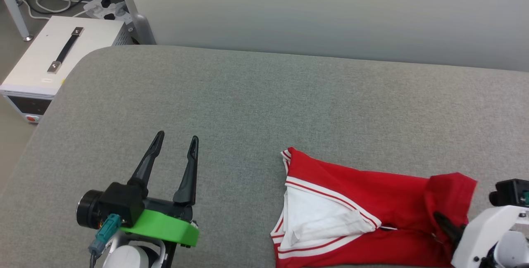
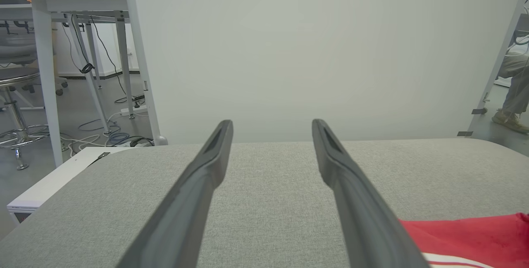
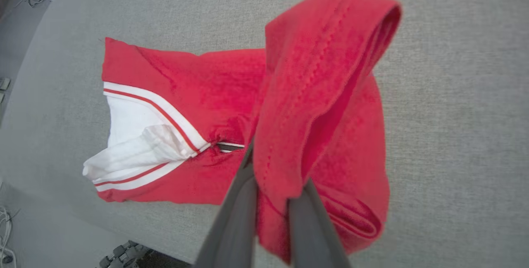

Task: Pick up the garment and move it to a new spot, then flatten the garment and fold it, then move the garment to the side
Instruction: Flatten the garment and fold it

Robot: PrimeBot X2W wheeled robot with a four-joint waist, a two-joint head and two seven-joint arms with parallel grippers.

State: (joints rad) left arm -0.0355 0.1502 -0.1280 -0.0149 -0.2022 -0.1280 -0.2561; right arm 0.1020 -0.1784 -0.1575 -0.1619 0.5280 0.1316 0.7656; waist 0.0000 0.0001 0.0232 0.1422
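Grey table top carries most of the shirt, one thin red fold clamped in the right gripper, so it may slip or bunch, while the left gripper, fingers apart, hovers well aside.

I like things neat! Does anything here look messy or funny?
Yes, the shirt isn't flat. The right gripper pinches a red fold and holds it up over the rest, and the white sleeve lies crumpled. The left gripper is open above the bare table, apart from the shirt.

Bright, even light, faint shadows, slight blur on the garment.
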